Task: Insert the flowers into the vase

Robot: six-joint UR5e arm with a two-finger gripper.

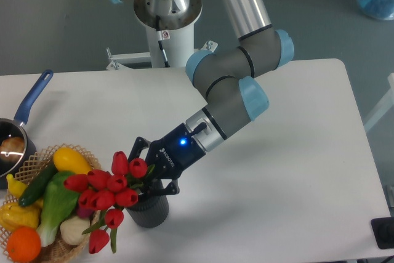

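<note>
Arm: the UR5e arm (pixel 231 87) reached down from the upper middle toward the lower left, its dark wrist showing a lit blue dot.
Pincer: the pincer (pixel 149 184) sat just above the mouth of the vase, its black fingers (pixel 140 148) on either side of the stems; leaves and blooms hid the tips, so I could not tell whether it was pinching the bunch or slack around it.
Flowers: the flowers (pixel 111 192) leaned out to the left of the vase, red heads clustered at the level of its mouth and lower, two blooms drooping toward the lower edge; the stems ran toward the mouth, though how far in they went was hidden.
Vase: the vase (pixel 149 210) stood upright on the tabletop near the front edge, left of centre, just right of the basket, with the blooms covering its left side.
Basket: a woven basket (pixel 32 163) at the lower left held a yellow vegetable (pixel 71 159), a large green one (pixel 57 198), an orange (pixel 23 244) and others.
Saucepan: a blue-handled saucepan (pixel 31 101) lay at the left edge, behind the basket.
Tabletop: the white tabletop (pixel 289 152) carried all of these.
</note>
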